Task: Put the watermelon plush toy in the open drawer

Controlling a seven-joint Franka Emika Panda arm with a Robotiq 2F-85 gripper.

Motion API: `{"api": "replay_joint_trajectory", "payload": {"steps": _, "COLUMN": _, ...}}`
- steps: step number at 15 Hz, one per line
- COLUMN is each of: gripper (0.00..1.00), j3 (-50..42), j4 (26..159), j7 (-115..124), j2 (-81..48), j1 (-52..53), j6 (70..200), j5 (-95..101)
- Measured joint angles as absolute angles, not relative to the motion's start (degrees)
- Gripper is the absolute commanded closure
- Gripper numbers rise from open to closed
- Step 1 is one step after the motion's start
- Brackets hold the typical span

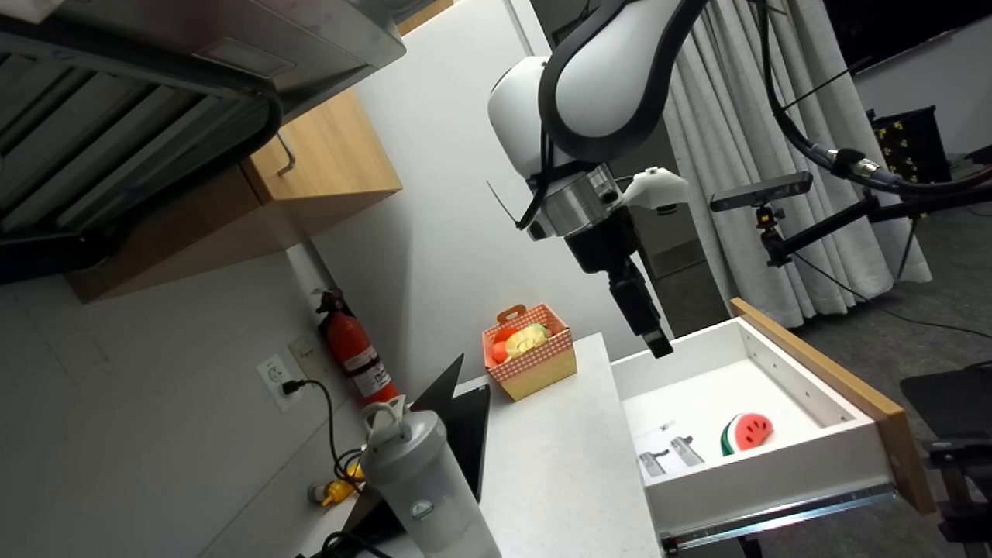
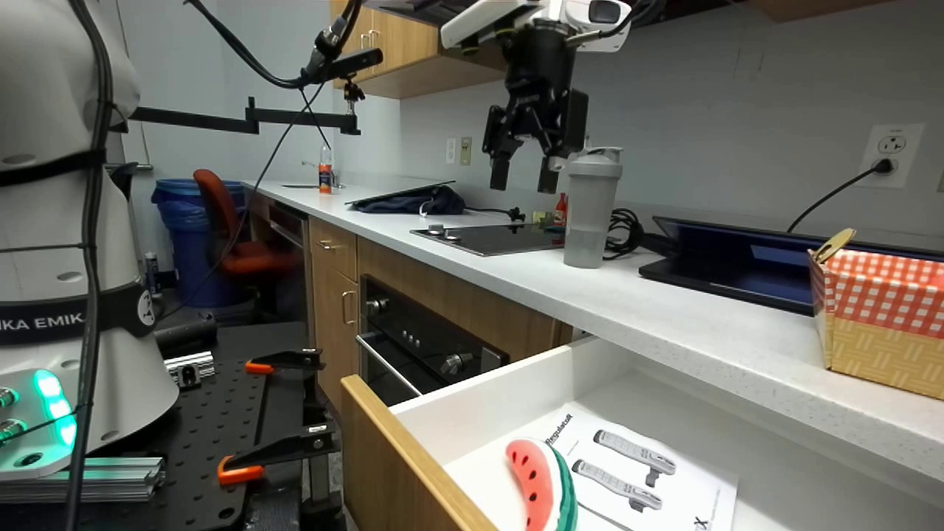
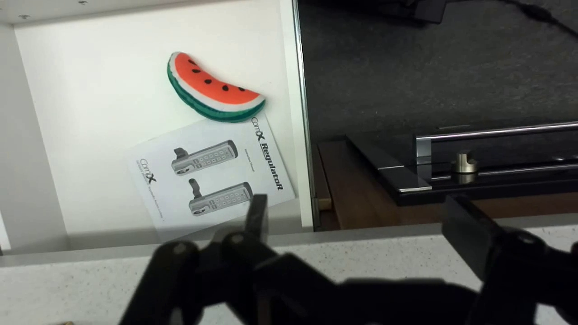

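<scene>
"How does the gripper stand?"

"The gripper (image 2: 523, 175) hangs in the air, jaws well apart, nothing between them. Directly beneath it in the wrist view is the pale, speckled countertop (image 3: 384, 253)."

"And past that?"

"Lower than the gripper and off to one side, the open drawer (image 3: 99, 90). On its floor, nearer the gripper, lies a printed sheet (image 3: 212, 176); just beyond that, the watermelon plush toy (image 3: 216, 90)."

"So it's inside. Which step would you call this?"

"The last one, I'd judge. The toy lies fully within the drawer walls and the gripper holds nothing, so the placing looks done."

"What does the next move call for?"

"No grasp, as I read it. Lift the gripper up and away and leave the toy alone; reaching down again would only risk knocking it. The task says nothing about closing the drawer."

"How does the toy look?"

"A curved slice lying flat: red flesh with dark seeds, a white band, then green rind. The rind bulges toward the gripper, the hollow curve faces away. It's plump and probably soft. The rind seems to meet the sheet's edge, but I can't say whether it overlaps."
</scene>
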State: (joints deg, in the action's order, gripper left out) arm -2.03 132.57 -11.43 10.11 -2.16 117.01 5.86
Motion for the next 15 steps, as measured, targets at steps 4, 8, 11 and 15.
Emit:
{"api": "replay_joint_trajectory", "payload": {"steps": 4, "gripper": 0.0, "j3": -2.0, "j4": 134.6, "j7": -11.4, "j2": 12.9, "j1": -2.0, "j6": 117.0, "j5": 5.9}}
{"api": "replay_joint_trajectory", "payload": {"steps": 8, "gripper": 0.0, "j3": -2.0, "j4": 135.9, "j7": -11.4, "j2": 15.1, "j1": -2.0, "j6": 117.0, "j5": 5.9}}
{"api": "replay_joint_trajectory", "payload": {"steps": 11, "gripper": 0.0, "j3": -2.0, "j4": 136.5, "j7": -11.4, "j2": 16.4, "j1": -2.0, "j6": 117.0, "j5": 5.8}}
{"api": "replay_joint_trajectory", "payload": {"steps": 15, "gripper": 0.0, "j3": -2.0, "j4": 136.8, "j7": -11.4, "j2": 17.0, "j1": -2.0, "j6": 117.0, "j5": 5.7}}
